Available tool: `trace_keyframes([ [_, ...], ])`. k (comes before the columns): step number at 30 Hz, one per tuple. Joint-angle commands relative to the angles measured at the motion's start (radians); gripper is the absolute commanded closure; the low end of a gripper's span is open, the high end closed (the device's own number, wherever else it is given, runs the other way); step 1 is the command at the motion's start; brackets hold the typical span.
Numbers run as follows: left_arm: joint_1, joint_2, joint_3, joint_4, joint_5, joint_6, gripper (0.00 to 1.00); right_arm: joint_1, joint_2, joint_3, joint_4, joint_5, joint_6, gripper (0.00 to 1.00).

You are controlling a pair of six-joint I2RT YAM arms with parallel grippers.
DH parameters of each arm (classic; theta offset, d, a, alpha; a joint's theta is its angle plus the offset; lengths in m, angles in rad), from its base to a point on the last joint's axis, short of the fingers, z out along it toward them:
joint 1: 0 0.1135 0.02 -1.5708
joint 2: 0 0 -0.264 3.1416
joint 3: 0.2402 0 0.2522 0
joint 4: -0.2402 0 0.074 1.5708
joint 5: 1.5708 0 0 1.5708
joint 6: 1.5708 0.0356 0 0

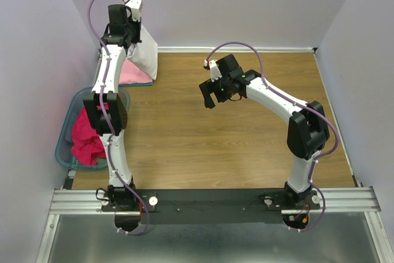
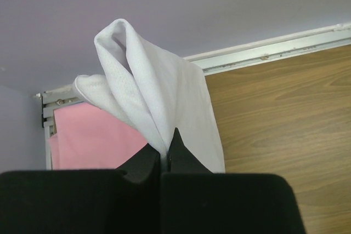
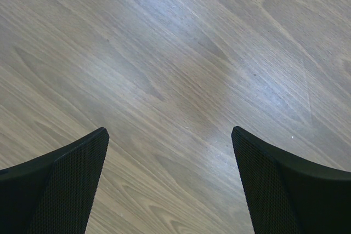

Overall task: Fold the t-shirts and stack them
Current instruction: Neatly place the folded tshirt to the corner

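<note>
My left gripper point(image 1: 130, 40) is shut on the white t-shirt point(image 1: 144, 53), which hangs folded from it at the far left of the table; in the left wrist view the white cloth point(image 2: 164, 97) is pinched between the fingertips point(image 2: 178, 146). The light pink t-shirt point(image 1: 133, 74) lies flat on the table under and behind it, also seen in the left wrist view point(image 2: 93, 138). The magenta-red t-shirt point(image 1: 85, 137) is bunched in the basket. My right gripper point(image 1: 211, 98) is open and empty above the bare table centre point(image 3: 170, 130).
The teal plastic basket point(image 1: 64, 146) stands at the table's left edge beside the left arm. Lilac walls close in the table on the left, back and right. A metal rail point(image 1: 209, 198) runs along the near edge.
</note>
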Motion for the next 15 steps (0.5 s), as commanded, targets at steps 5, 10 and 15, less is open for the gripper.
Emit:
trace_keyframes([
  [5,0.059,0.059,0.036,-0.001,0.002,0.069,1.0,0.003,0.019,-0.001,-0.002,0.005,0.0,0.0],
  [10,0.101,0.082,0.036,0.013,0.043,0.129,1.0,0.003,0.028,0.004,-0.004,-0.001,0.003,0.0],
  [15,0.123,0.116,0.055,0.017,0.014,0.178,1.0,0.003,0.036,0.007,-0.008,-0.004,0.004,0.0],
])
